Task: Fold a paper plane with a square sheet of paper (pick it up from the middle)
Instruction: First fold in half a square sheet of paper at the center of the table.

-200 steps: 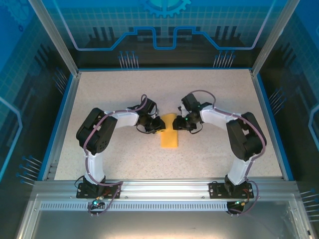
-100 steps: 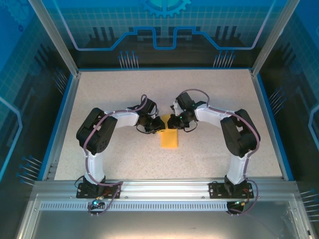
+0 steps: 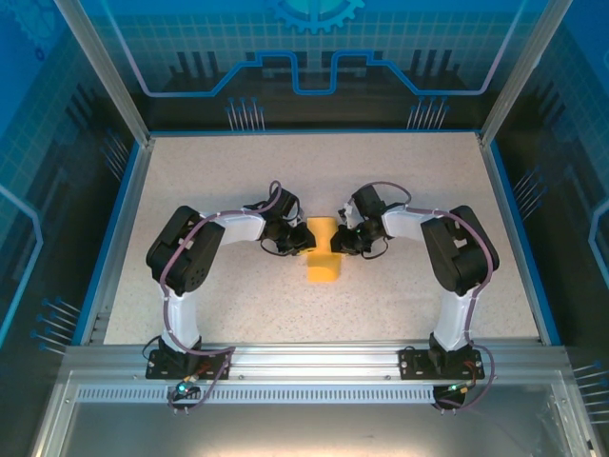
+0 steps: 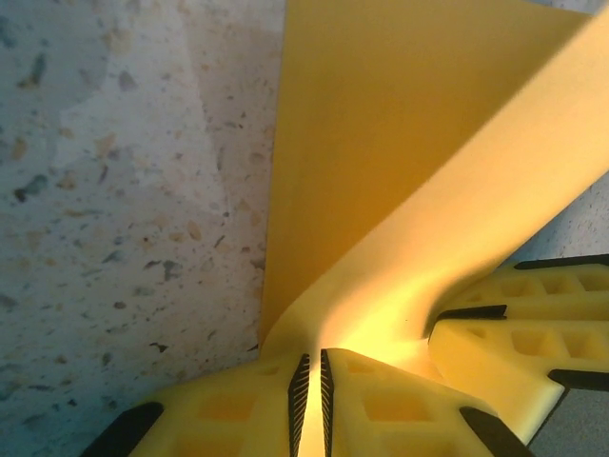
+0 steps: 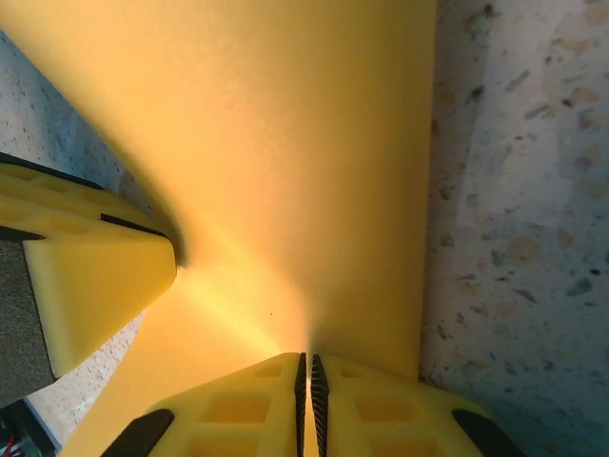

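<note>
Yellow fingers of the left pincer (image 4: 311, 373) press together on the square sheet of paper (image 4: 400, 143), clamping its left side. The right pincer (image 5: 307, 373) is clamped on its right side. The folded sheet sits mid-surface (image 3: 238, 181) between both pincers, partly curled upward.

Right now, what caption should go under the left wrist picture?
Left jaws pinch the orange-yellow paper, which curves up off the speckled table, the right arm's fingers alongside.

right end effector (image 5: 307, 367) pulled back right, uncovering the paper (image 3: 324, 271).
</note>
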